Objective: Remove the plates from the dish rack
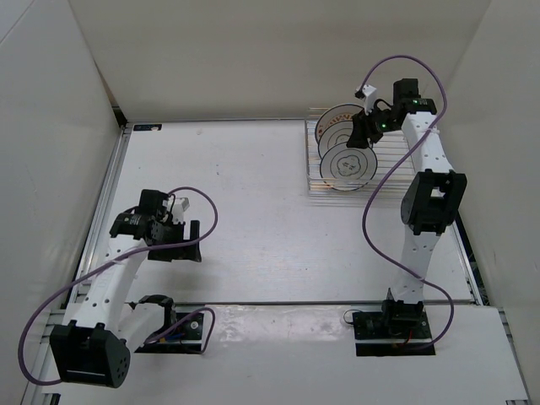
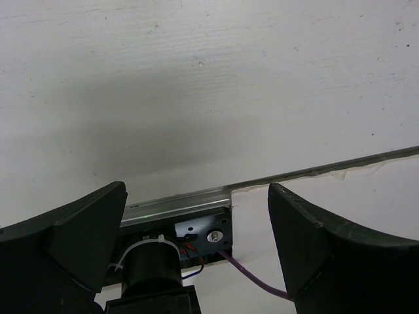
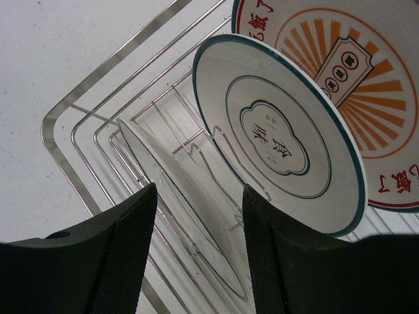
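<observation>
The wire dish rack (image 1: 384, 164) stands at the far right of the table. Three plates stand upright in it: two white plates with grey rings (image 1: 348, 164) in front and an orange-patterned plate (image 1: 336, 125) behind. My right gripper (image 1: 364, 128) hovers over the rack, open and empty. In the right wrist view one ringed plate (image 3: 281, 140) and the orange plate (image 3: 370, 78) lie up and right of the gripper (image 3: 200, 255), and the rack wires (image 3: 78, 124) run below. The other ringed plate (image 3: 180, 190) sits edge-on between the jaws, untouched. My left gripper (image 1: 184, 240) is open and empty, far away.
White walls close in the table on the left, back and right. The left wrist view shows the open gripper (image 2: 196, 235) over bare table, a metal rail (image 2: 314, 171) and the arm base with its purple cable (image 2: 252, 278).
</observation>
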